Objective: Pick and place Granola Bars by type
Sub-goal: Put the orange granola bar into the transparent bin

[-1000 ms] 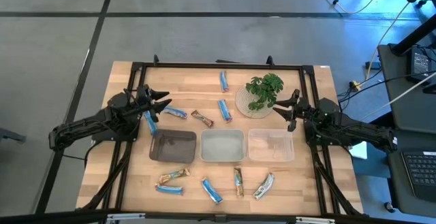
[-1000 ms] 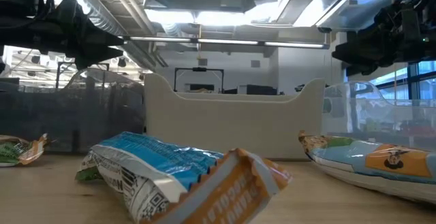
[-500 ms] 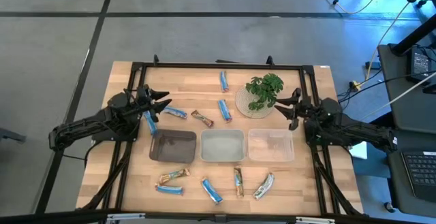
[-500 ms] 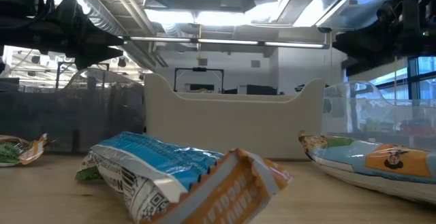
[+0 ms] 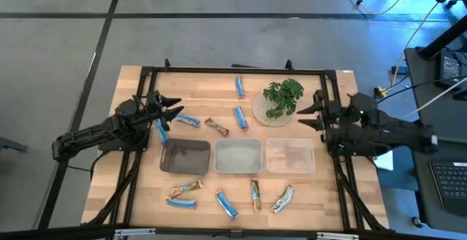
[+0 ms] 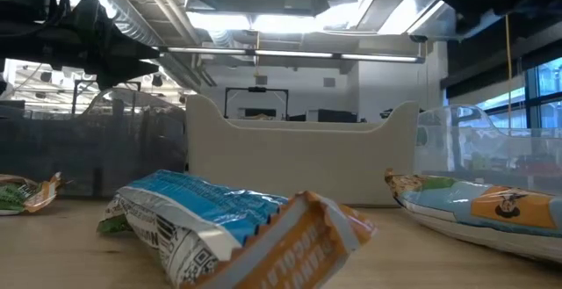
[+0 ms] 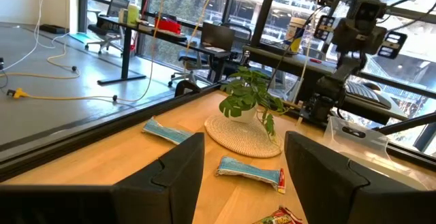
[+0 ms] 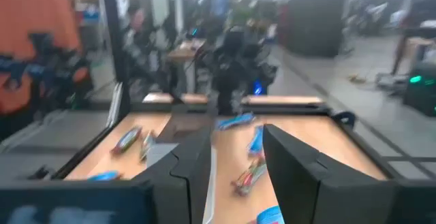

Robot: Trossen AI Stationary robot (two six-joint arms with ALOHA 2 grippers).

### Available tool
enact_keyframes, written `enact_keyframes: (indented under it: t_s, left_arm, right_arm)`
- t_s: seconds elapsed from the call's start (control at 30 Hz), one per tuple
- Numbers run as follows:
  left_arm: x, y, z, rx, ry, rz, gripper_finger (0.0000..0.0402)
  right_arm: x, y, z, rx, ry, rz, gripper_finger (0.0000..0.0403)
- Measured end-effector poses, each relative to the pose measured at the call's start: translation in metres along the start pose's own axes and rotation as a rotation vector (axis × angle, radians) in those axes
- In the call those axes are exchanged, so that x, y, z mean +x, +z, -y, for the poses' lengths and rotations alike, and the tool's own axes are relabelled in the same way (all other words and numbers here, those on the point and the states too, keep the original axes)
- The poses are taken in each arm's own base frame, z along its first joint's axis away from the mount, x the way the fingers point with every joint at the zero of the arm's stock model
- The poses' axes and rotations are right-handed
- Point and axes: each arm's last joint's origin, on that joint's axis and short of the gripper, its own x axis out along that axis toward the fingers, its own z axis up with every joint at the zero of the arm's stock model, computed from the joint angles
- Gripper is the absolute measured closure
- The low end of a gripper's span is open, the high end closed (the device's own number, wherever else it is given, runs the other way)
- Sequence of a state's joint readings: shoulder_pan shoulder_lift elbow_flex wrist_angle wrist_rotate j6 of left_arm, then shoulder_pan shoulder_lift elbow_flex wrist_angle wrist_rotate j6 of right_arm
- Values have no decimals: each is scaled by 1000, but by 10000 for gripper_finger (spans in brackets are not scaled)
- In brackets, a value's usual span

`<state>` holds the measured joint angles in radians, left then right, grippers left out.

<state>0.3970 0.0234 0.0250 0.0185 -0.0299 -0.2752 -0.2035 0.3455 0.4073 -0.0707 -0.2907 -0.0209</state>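
Right arm lifted and swung outward; no bar taken yet, all three trays seen without bars.

Nearest, five Granola Bars (image 5: 227, 203) are left lying in a row before the trays (image 5: 238, 141); a square code pattern and the words 'peanut' and 'chocolate' are made out on the blue wrapper (image 6: 189, 214), no brand being legible. Beyond the trays, the left gripper (image 5: 174, 110) is kept unmoved, spread and empty, beside a blue bar (image 5: 161, 130). The right gripper (image 5: 305, 116), parted and empty, has been raised beside the plant (image 5: 283, 95), so sorting is judged barely begun.
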Motion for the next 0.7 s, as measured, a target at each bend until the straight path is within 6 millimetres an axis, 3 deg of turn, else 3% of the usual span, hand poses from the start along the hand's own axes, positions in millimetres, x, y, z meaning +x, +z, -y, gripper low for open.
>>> enact_keyframes:
  t_s: [0.37,0.53,0.7]
  left_arm:
    - [0,0,0,0,0,0,205]
    - [0,0,0,0,0,1,205]
    - [0,3,1,35,-3,34,205]
  right_arm:
    - [71,48,-28,-130,140,-351,265]
    - [96,50,-53,-113,160,-535,265]
    - [118,35,-93,-127,230,-662,265]
